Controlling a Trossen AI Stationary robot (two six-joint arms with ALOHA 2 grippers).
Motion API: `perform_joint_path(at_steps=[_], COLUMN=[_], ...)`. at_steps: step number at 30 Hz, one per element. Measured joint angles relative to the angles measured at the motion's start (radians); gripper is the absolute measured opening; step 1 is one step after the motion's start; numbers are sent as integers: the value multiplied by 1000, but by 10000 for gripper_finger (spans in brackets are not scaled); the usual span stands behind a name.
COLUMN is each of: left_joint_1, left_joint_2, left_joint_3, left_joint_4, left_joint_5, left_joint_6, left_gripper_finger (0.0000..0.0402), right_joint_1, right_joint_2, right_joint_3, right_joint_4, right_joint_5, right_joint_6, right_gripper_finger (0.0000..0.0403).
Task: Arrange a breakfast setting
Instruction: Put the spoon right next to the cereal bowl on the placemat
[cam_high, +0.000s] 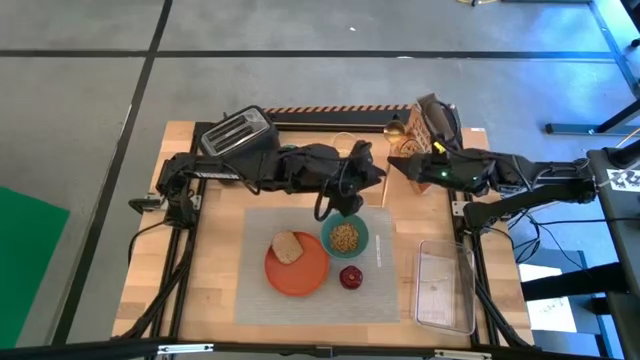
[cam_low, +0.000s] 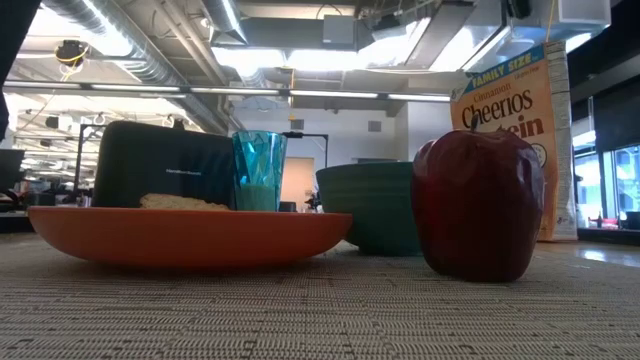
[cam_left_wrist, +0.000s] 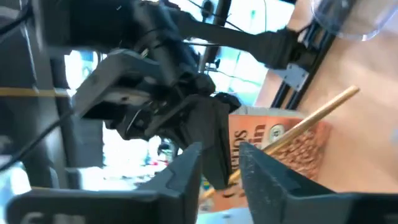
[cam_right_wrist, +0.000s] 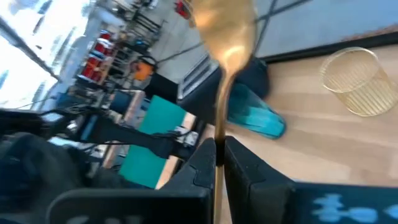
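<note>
From my remote station, I see the gold spoon (cam_right_wrist: 225, 43) pinched at its handle between the pressed-together fingers of the right gripper (cam_right_wrist: 219, 163), bowl end out, held above the back of the table (cam_high: 205, 290). The left wrist view shows the same handle running as a thin gold rod (cam_left_wrist: 311, 118) toward the left gripper (cam_left_wrist: 219, 163), whose fingers (cam_left_wrist: 186, 168) stand slightly apart on either side of it; I cannot tell whether they touch it. In the high view both arms meet over the table's back middle.

On the grey placemat (cam_high: 390, 290) sit the orange plate (cam_high: 300, 275) with the toast slice (cam_high: 288, 246), the teal bowl (cam_high: 346, 238) just beside it holding cereal, and the dark-red fruit (cam_high: 351, 277) in front of the bowl. From table height the fruit (cam_low: 478, 205) looms large beside the bowl (cam_low: 370, 205), with the pale teal tumbler (cam_low: 259, 170) upright behind the plate (cam_low: 190, 235).

The black toaster (cam_high: 238, 132) stands at the back left. A cereal box (cam_low: 515, 110) stands at the back right, a yellowish glass (cam_right_wrist: 359, 81) sits on the wood near the tumbler (cam_right_wrist: 255, 115), and a clear plastic container (cam_high: 444, 285) lies at the mat's right.
</note>
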Motion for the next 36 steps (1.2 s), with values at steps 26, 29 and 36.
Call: perform_joint_path(at_steps=[26, 29, 36], left_joint_1=[244, 263, 281], left_joint_2=[-242, -256, -254], left_joint_3=[-1, -1, -1], left_joint_4=[-397, -411, -423], left_joint_5=[33, 33, 73], left_joint_6=[-768, -767, -766], left_gripper_finger=[170, 170, 170], right_joint_1=[341, 401, 447], right_joint_2=[171, 200, 316], right_joint_3=[-221, -254, -297], right_joint_4=[-151, -157, -152], right_joint_5=[21, 33, 9], right_joint_6=[526, 606, 739], right_gripper_finger=[8, 4, 2])
